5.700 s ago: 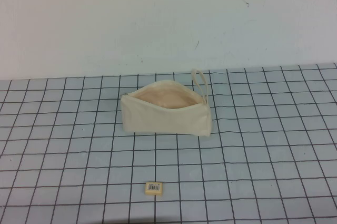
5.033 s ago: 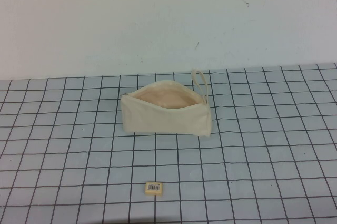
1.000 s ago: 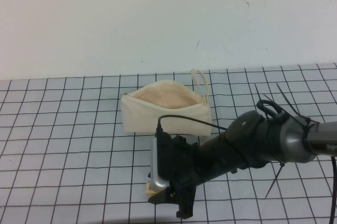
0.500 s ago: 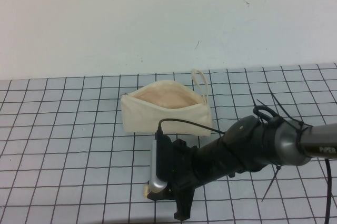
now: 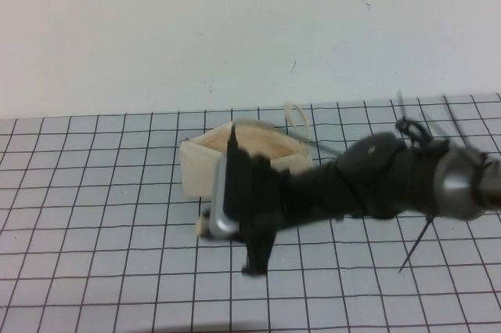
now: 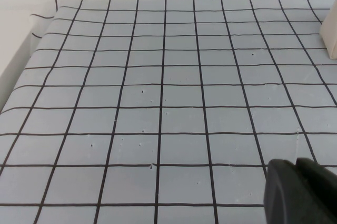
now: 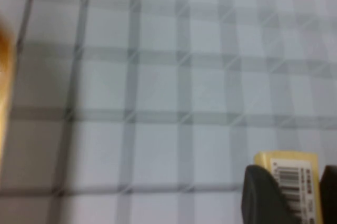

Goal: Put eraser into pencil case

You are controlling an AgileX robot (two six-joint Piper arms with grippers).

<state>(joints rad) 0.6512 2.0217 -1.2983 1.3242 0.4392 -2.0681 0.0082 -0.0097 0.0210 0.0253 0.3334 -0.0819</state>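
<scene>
The pencil case [image 5: 205, 167], a cream pouch with its mouth open and a loop strap [image 5: 296, 118], stands on the grid mat. My right arm partly hides it. My right gripper [image 5: 207, 226] hangs just in front of the pouch's left end, above the mat. It is shut on the eraser [image 5: 201, 228]. In the right wrist view the pale yellow eraser [image 7: 287, 162], with a barcode label, sits between the dark fingers of the right gripper [image 7: 295, 195]. My left gripper [image 6: 301, 195] is out of the high view and shows only in the left wrist view, low over bare mat, with its fingers together.
The grey grid mat [image 5: 94, 255] covers the table up to a white wall [image 5: 156, 27]. A cream corner of the pouch [image 6: 330, 34] shows at the edge of the left wrist view. The mat's edge [image 6: 21, 55] runs along one side of that view.
My right arm came in and closed on the eraser at the front of the mat. In the last half second it lifted the eraser and carried it back toward the pouch.
</scene>
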